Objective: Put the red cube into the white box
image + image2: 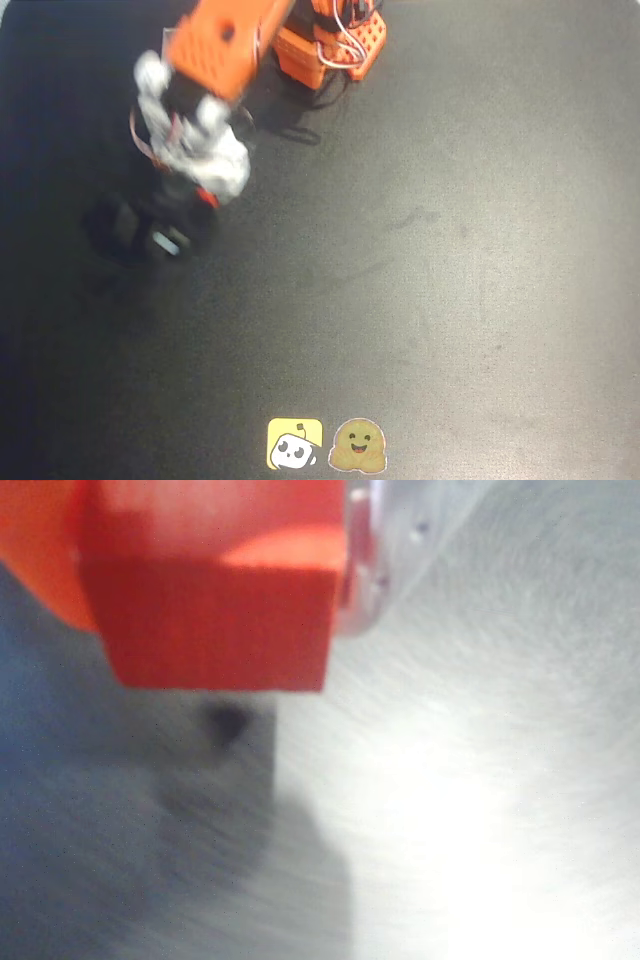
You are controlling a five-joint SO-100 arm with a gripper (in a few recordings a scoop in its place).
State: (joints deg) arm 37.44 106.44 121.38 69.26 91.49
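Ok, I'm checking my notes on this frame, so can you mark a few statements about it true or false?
1. The gripper is holding the red cube. True.
2. The cube lies loose beside the stickers. False: it sits between the gripper's fingers.
3. Two stickers sit at the bottom edge of the table in the overhead view. True.
4. The arm is blue. False: it is orange.

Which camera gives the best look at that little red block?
The wrist view: the red cube looms large there, held between the gripper's fingers, faces and edges clear. In the overhead view the arm covers it, leaving just a small red sliver.
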